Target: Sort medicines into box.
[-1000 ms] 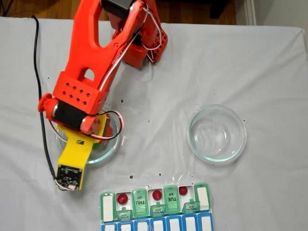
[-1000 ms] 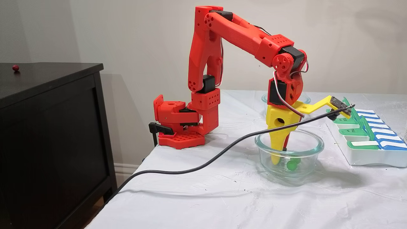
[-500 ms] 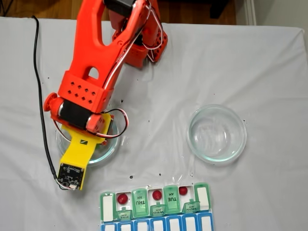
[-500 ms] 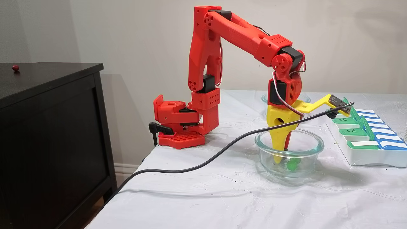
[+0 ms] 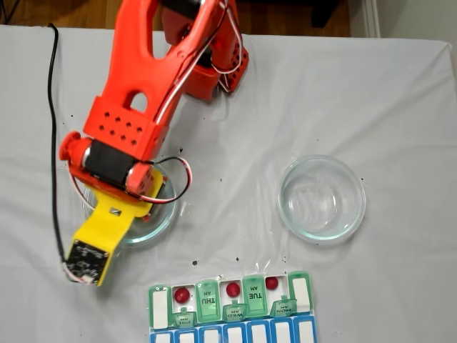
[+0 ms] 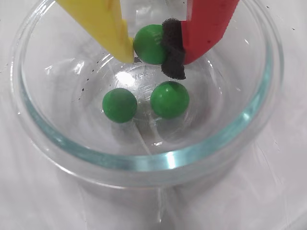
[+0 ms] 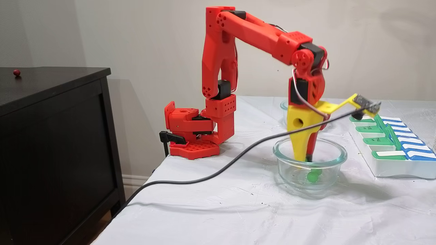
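Note:
In the wrist view my gripper (image 6: 152, 60) is shut on a green medicine (image 6: 149, 44), pinched between the yellow finger (image 6: 108, 24) and the red finger's black pad (image 6: 173, 52). Below it, two more green medicines (image 6: 119, 105) (image 6: 169, 99) lie on the floor of a glass dish (image 6: 144, 163). From the side, the gripper (image 7: 304, 158) reaches down inside that dish (image 7: 310, 168), above a green medicine (image 7: 311, 177). The box (image 5: 300, 293) lies at the table's lower edge with green lids up, and three dark red medicines (image 5: 182, 294) (image 5: 233, 289) (image 5: 271, 283) sit in its open compartments.
A second glass dish (image 5: 321, 199) stands to the right of the arm in the overhead fixed view. A black cable (image 7: 211, 173) trails from the wrist camera off the table's left edge. A black cabinet (image 7: 51, 136) beside the table carries a small red ball (image 7: 16, 72).
The gripper has risen a little off the dish floor with a green medicine between its fingers. The wrist has tilted, swinging its camera mount left in the overhead fixed view.

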Robot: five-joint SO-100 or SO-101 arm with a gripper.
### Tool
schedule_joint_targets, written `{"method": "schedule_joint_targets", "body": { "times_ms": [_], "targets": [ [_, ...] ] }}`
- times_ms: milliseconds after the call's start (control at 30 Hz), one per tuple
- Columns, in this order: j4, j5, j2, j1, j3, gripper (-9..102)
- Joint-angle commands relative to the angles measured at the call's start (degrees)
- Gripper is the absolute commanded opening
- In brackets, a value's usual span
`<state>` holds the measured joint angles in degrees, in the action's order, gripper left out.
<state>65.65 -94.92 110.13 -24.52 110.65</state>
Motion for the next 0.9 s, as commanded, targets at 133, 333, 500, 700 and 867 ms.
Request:
{"method": "schedule_joint_targets", "body": {
  "times_ms": [133, 333, 500, 700, 867],
  "targets": [
    [2.8, 10.7, 8.3, 5.1, -14.8, 0],
    [-3.0, 30.2, 13.9, 14.7, -12.4, 0],
    [-10.2, 49.7, 17.1, 23.4, -6.8, 0],
    [-17.8, 63.1, 19.9, 32.7, 1.9, 0],
    [-23.5, 68.7, 15.3, 35.8, 2.5, 0]
  ]
}}
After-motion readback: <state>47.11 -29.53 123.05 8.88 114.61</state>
